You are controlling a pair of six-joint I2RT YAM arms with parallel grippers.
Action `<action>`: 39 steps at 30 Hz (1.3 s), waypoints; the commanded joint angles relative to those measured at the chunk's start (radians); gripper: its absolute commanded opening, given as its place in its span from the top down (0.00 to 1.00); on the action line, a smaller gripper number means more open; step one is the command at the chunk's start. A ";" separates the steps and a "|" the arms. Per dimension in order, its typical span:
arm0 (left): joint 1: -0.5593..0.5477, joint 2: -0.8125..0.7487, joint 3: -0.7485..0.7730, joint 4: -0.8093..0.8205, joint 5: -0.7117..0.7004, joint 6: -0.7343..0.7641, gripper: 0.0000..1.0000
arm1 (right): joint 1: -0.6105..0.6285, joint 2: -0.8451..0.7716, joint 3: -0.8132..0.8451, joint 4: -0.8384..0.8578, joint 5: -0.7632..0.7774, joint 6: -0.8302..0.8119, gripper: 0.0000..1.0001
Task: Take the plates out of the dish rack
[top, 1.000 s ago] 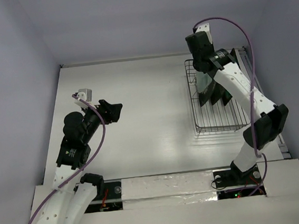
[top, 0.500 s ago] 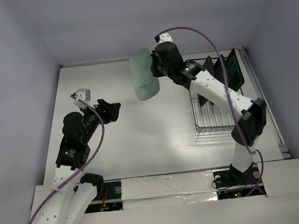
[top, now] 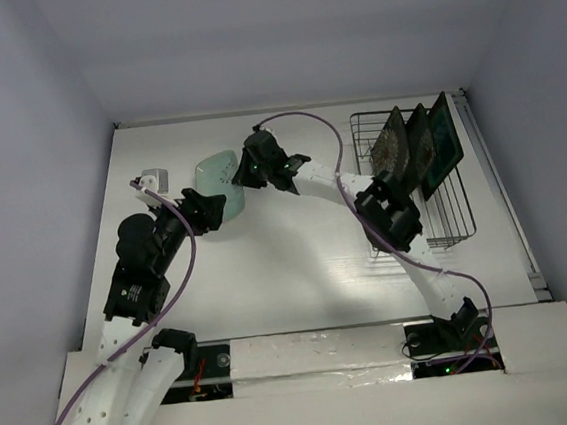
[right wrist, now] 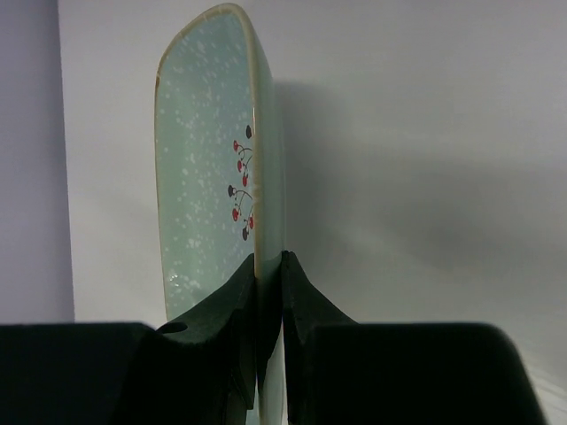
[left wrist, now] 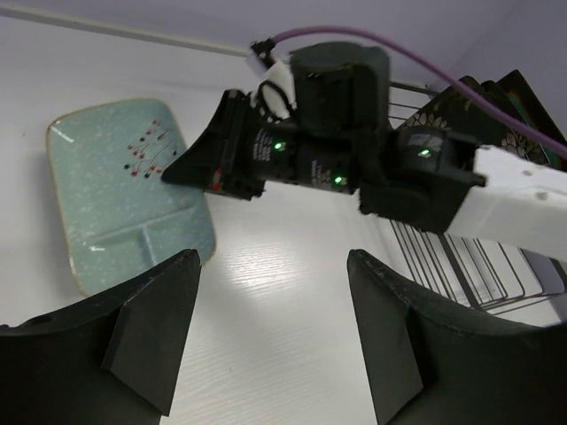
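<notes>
My right gripper reaches far left across the table, shut on the rim of the pale mint green plate. In the right wrist view that plate shows edge-on, its rim pinched between the fingers of the gripper. The plate lies about flat and low over the table; whether it touches I cannot tell. My left gripper hangs open and empty just in front of it. Two black flowered plates and a teal-centred plate stand in the dish rack.
The rack stands at the right side of the table, close to its right edge. White walls close off the back and both sides. My right arm spans the table's middle from the rack side to the plate.
My right gripper lifted the mint green plate out of the rack, swung it left across the table and brought it down in front of the left gripper. The left arm barely moved.
</notes>
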 commanded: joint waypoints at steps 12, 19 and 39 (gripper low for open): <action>-0.006 0.004 0.043 0.032 0.011 0.010 0.36 | 0.085 0.113 0.113 0.270 -0.118 0.249 0.73; -0.006 0.009 0.041 0.034 0.011 0.011 0.36 | 0.085 0.062 0.001 0.290 -0.102 0.225 0.40; -0.006 -0.002 0.040 0.032 -0.009 0.015 0.43 | 0.074 -0.412 -0.354 0.213 0.189 -0.164 1.00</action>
